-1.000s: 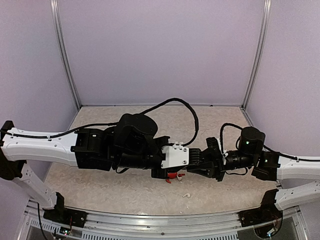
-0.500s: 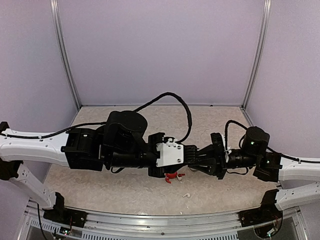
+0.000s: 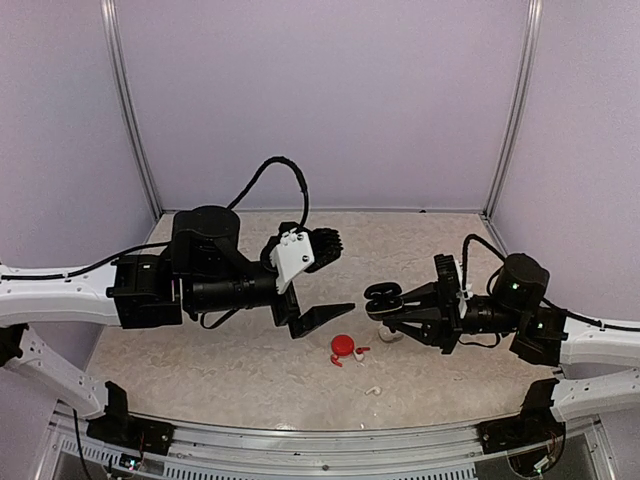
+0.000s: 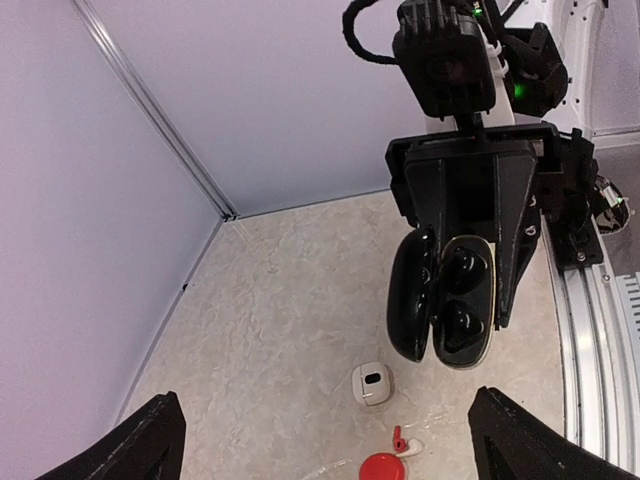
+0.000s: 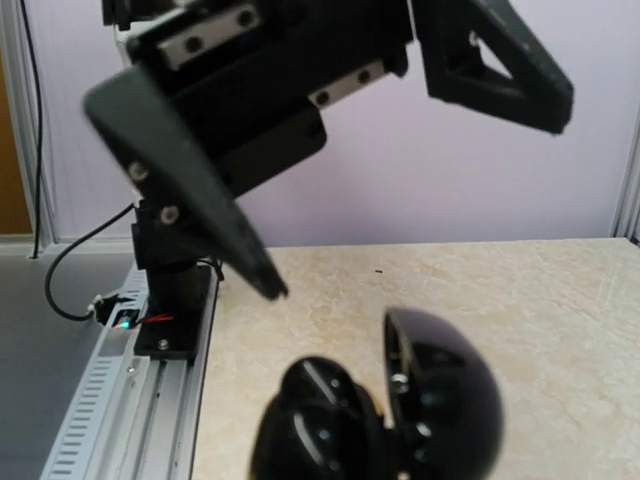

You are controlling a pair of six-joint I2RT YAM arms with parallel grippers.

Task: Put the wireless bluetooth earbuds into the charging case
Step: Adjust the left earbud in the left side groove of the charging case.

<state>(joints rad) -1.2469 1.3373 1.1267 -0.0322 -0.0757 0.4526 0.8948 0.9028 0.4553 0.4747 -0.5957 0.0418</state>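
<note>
From above, the left gripper (image 3: 333,280) is standing wide and carrying nothing, left of centre. The right gripper (image 3: 392,303) is pinching an open black charging case (image 3: 381,296) above the table (image 3: 200,370). Lower down, a red case (image 3: 343,346), a red earbud (image 3: 358,351) and a white earbud (image 3: 373,390) are lying loose.

From the left wrist, the black charging case (image 4: 442,300) is hanging at centre right. Two dark buds (image 4: 462,268) seem to be sitting in its wells. A white case (image 4: 372,383) is resting lower down.

From the right wrist, the black charging case (image 5: 400,420) is filling the bottom, and the left gripper (image 5: 415,190) is gaping at the top.

The case is looking narrowly pinched, so a nudge could twist it loose and spill the buds. Wide jaws dropping on a loose bud could also flick it away or knock the red case.
</note>
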